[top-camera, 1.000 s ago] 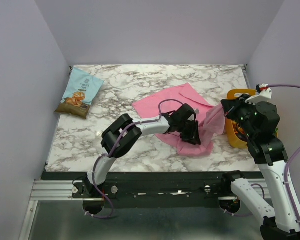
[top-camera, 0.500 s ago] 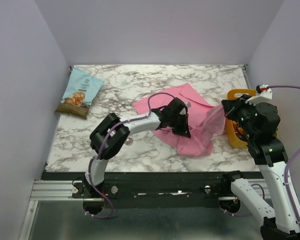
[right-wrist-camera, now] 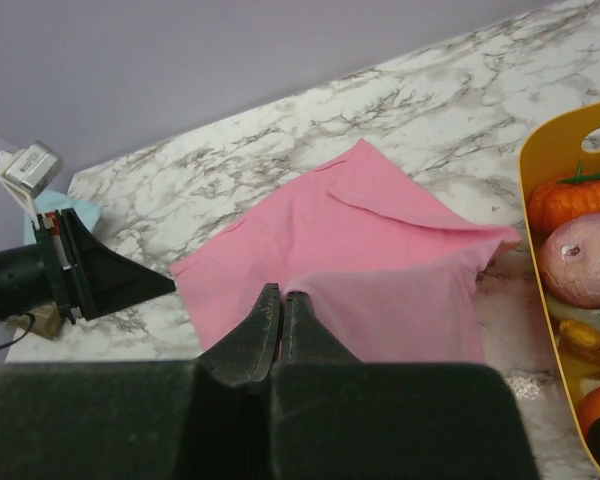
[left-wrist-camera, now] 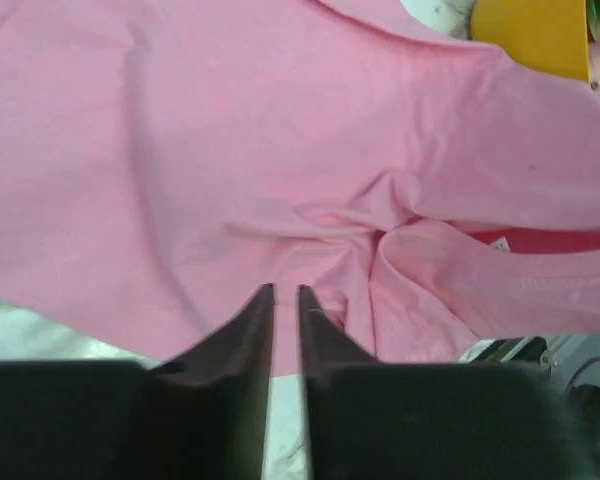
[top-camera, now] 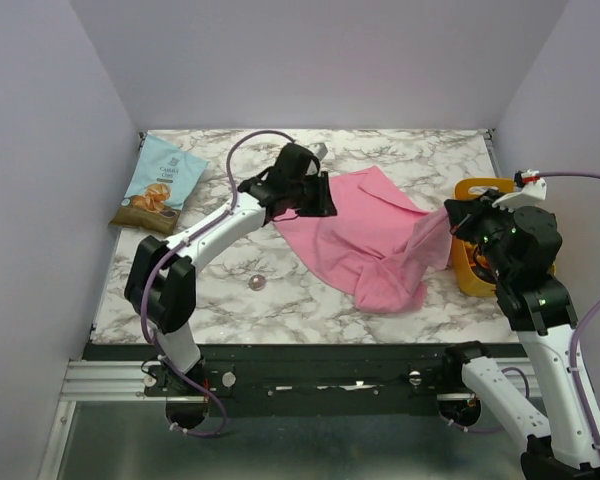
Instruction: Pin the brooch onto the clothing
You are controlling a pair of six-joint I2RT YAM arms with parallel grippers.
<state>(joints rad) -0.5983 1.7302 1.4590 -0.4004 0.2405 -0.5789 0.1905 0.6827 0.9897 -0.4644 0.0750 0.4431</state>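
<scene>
We see the right pincer [right-wrist-camera: 282,292] clamped on the pink T-shirt [top-camera: 360,235] at 3 o'clock. The left pincer [left-wrist-camera: 286,292], slightly open and empty, hovers at 10 o'clock. The brooch [top-camera: 257,283] lies on the desk [top-camera: 216,293].

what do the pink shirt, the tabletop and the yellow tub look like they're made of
Pink shirt: soft matte knit fabric, likely cotton; it creases and drapes. Tabletop: marble-look surface, grey veins; stone or laminate, cannot tell. Yellow tub: smooth rigid plastic, probably.

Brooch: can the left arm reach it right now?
Probably yes. The brooch lies bare on the table, clear of the T-shirt. The left fingers, over its far corner, would have to pull back.
</scene>
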